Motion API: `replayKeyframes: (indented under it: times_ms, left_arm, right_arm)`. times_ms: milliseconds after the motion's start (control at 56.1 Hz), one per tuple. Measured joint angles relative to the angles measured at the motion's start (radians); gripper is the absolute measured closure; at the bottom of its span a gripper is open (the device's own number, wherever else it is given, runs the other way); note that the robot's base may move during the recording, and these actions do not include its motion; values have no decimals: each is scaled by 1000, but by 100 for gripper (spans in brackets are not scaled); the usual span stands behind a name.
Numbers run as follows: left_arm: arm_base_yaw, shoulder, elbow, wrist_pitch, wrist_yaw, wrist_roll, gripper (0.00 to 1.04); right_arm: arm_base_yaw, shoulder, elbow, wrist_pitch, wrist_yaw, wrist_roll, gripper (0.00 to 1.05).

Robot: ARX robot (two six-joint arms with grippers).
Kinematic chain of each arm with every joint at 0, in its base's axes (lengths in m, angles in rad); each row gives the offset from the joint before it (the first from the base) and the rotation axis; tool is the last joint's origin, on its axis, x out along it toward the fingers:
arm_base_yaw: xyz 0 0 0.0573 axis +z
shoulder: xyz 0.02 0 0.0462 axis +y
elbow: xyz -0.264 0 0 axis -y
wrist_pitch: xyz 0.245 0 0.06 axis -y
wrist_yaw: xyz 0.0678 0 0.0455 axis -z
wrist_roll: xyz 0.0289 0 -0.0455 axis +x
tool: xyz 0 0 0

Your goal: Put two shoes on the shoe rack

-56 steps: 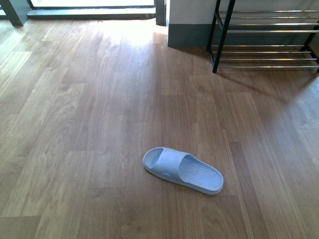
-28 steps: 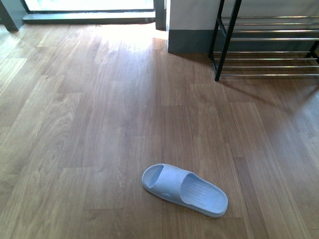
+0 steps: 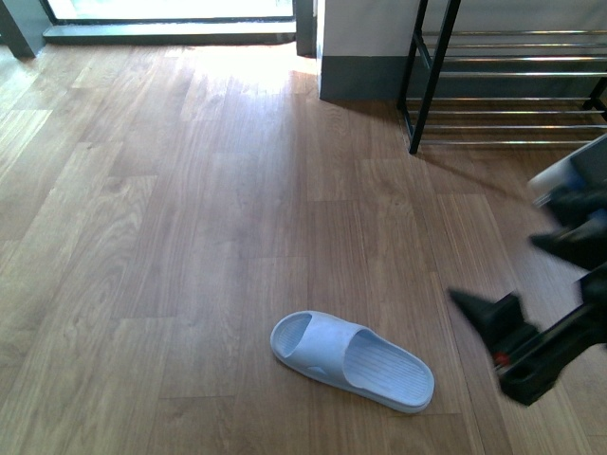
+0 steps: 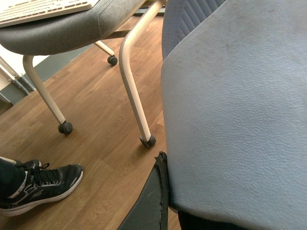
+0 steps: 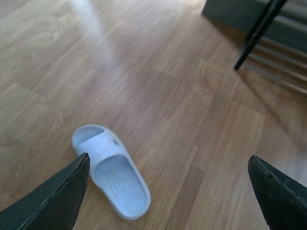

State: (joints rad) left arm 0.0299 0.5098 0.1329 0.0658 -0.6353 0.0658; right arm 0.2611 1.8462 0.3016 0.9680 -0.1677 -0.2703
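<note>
The sandal (image 3: 351,360) points toe-left; right end effector (image 5: 168,158) splayed, left end effector (image 4: 164,191) grips second sandal (image 4: 230,120).

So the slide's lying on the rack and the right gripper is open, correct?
Not quite. The slide is lying on the floor, short of the rack, as the front view shows. The right gripper is open.

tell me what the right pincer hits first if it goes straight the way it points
Probably bare wooden floor beside the pale blue slide. The right pincer is wide open, and in its wrist view the slide sits off-centre, nearer one finger. Depth is unclear, so that finger might clip it.
</note>
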Motion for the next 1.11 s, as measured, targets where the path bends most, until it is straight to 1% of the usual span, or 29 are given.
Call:
replayKeyframes:
  times_ms: [36, 161, 321, 410, 446, 624, 731, 803, 910, 1106]
  left_arm:
    - [0, 0, 0, 0, 0, 0, 103]
    - [0, 0, 0, 0, 0, 0, 103]
    - [0, 0, 0, 0, 0, 0, 103]
    - [0, 0, 0, 0, 0, 0, 103]
    - [0, 0, 0, 0, 0, 0, 103]
    - [0, 0, 0, 0, 0, 0, 103]
    - [0, 0, 0, 0, 0, 0, 103]
    - [0, 0, 0, 0, 0, 0, 103]
    - [0, 0, 0, 0, 0, 0, 103]
    - [0, 0, 0, 0, 0, 0, 103]
  right_arm:
    - [27, 158, 43, 38, 3, -6, 9]
    - [61, 406, 120, 74, -13, -13, 9]
    - [86, 599, 205, 96, -54, -16, 9]
    - [93, 670, 267, 50, -106, -6, 9]
    - [95, 705, 299, 74, -102, 8, 9]
    - [106, 788, 441, 35, -95, 42, 9]
    - [125, 832, 481, 9, -99, 52, 9]
    - [135, 846, 489, -4, -103, 70, 9]
    - [140, 838, 470, -14, -143, 96, 9]
    - [136, 814, 460, -19, -121, 112, 9]
